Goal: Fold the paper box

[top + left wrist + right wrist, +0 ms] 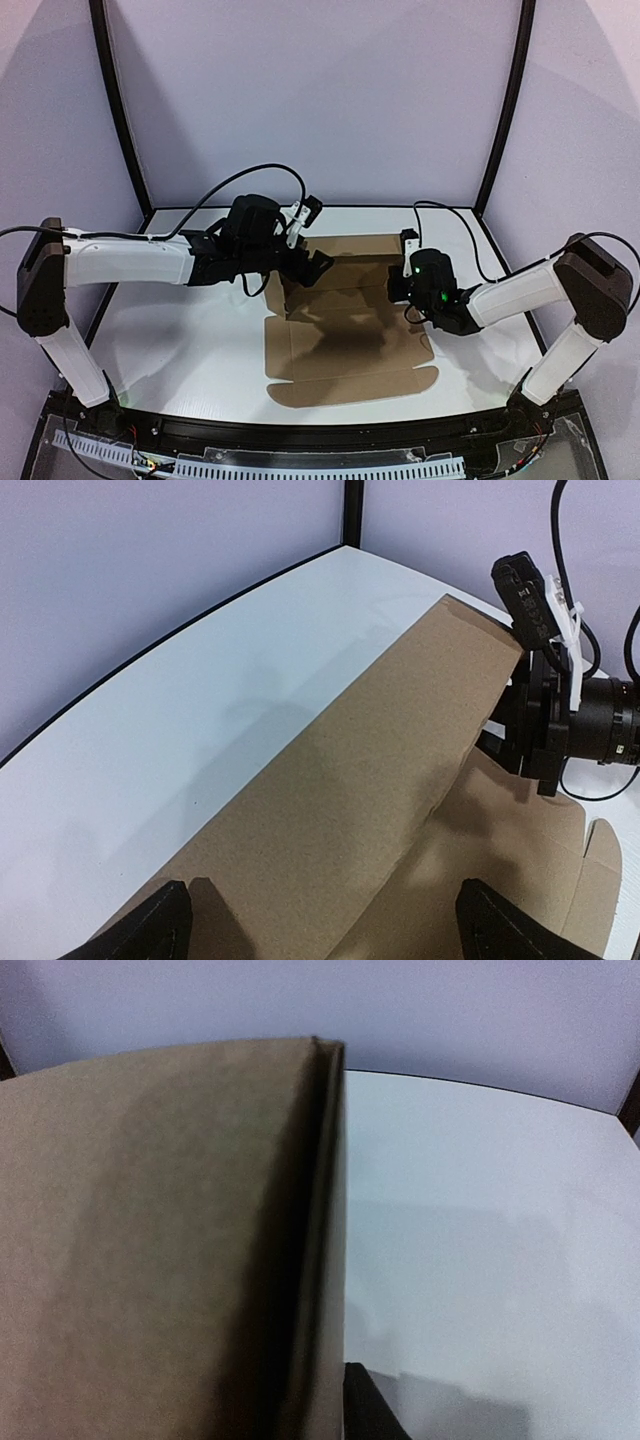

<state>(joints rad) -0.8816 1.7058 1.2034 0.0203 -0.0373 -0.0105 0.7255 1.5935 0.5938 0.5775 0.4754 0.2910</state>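
Note:
The paper box [350, 350] is a brown die-cut sheet lying mid-table, its far panels raised into a low wall. My left gripper [318, 262] is at the wall's left end. In the left wrist view it [325, 930] is open wide, one fingertip on each side above the raised brown panel [350, 810], holding nothing. My right gripper [398, 282] is at the wall's right end. In the right wrist view the doubled cardboard wall [150, 1260] fills the left half. One dark finger [370, 1410] presses against its edge and the other is hidden behind the cardboard.
The white table [180, 330] is ringed by a black rim, with pale walls behind. The box's front flaps [350, 385] lie flat towards the near edge. The right gripper and its cables [545, 720] show in the left wrist view at the panel's far end.

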